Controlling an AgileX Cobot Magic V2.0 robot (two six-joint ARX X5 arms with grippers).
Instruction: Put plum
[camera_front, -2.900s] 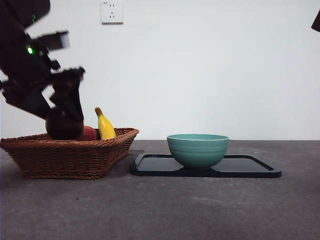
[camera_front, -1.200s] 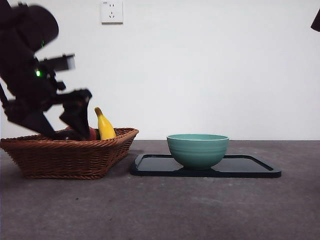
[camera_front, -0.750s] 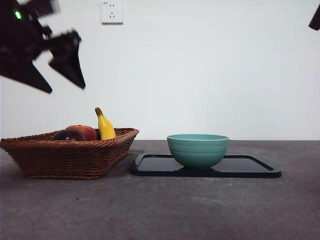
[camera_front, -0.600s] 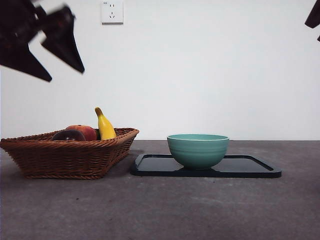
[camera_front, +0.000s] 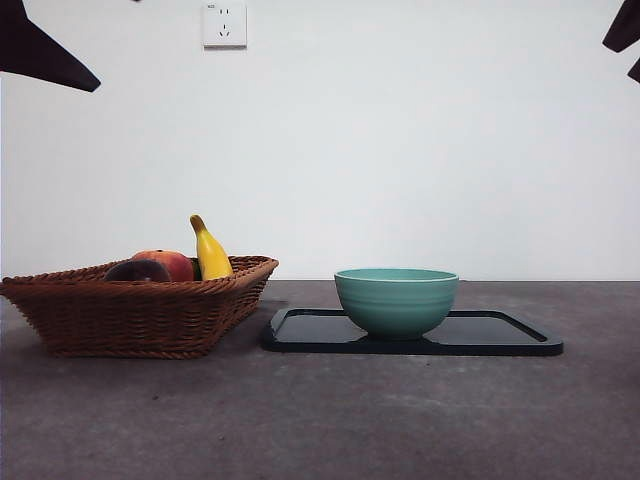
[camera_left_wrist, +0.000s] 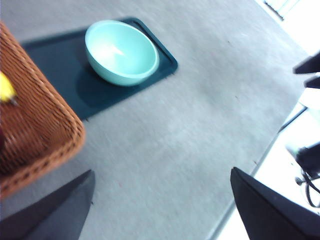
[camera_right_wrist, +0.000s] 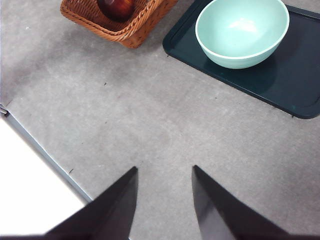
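Both tools spread and empty, left tool (camera_left_wrist: 160, 200), right tool (camera_right_wrist: 162, 200), plum (camera_front: 137, 270) in basket (camera_front: 120, 315).

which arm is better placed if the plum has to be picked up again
Probably left. The left gripper, jaws open, is high by the wicker basket where the plum rests. The right gripper hangs over bare table near the green bowl.
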